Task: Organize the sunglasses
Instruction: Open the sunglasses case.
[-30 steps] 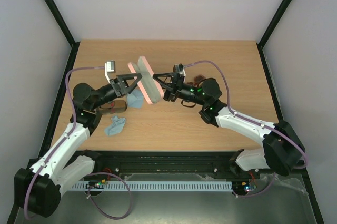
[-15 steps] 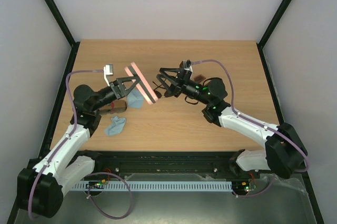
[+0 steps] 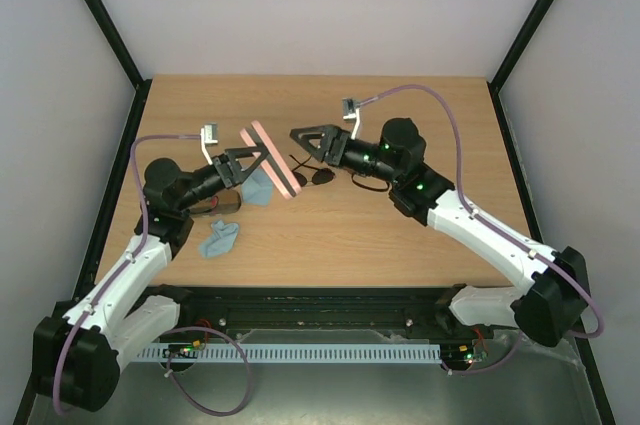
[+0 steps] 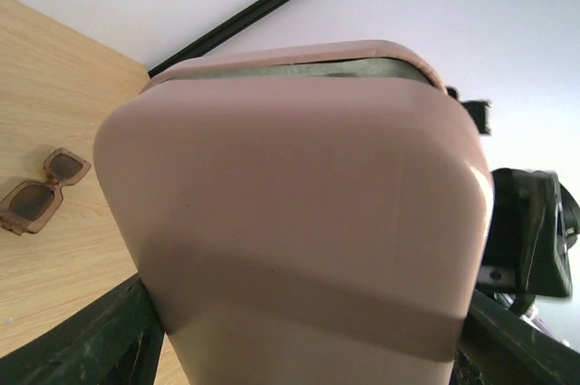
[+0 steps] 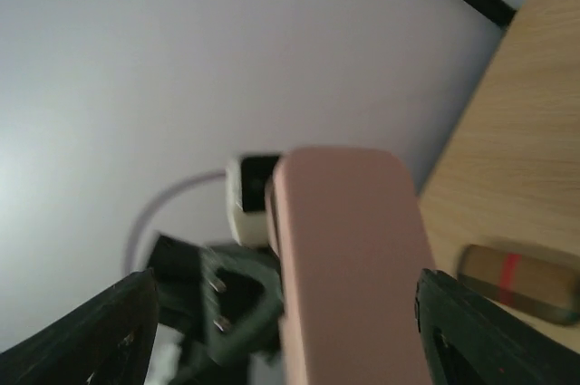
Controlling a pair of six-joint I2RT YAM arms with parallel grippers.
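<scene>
The thin black wire-framed sunglasses (image 3: 312, 178) lie on the wooden table (image 3: 430, 105) near its middle, just right of the lower end of the pink case (image 3: 273, 160) and below the right gripper (image 3: 303, 145). The reddish-brown sunglasses (image 4: 41, 193) lie flat on the wood with their lenses up, seen in the left wrist view to the left of the case and apart from it. The overhead view does not show this pair clearly.

The pink case is lifted off the table and turned on edge, running diagonally in the overhead view. The left gripper (image 3: 258, 157) clamps it from the left, and its dark fingers (image 4: 100, 340) flank the bottom corners of the case in the wrist view. A grey strip shows along the upper edge of the case.

The right gripper faces the case from the right with its jaws spread wide and nothing between them. In the overhead view a small gap separates it from the case. In the right wrist view its fingers (image 5: 91, 331) frame the case's broad flat face.

Left of the case, under the left arm, lie a brown oblong case with a red stripe (image 3: 215, 203) and a blue cloth (image 3: 258, 188). A second blue cloth (image 3: 218, 238) lies nearer the table's front edge.
</scene>
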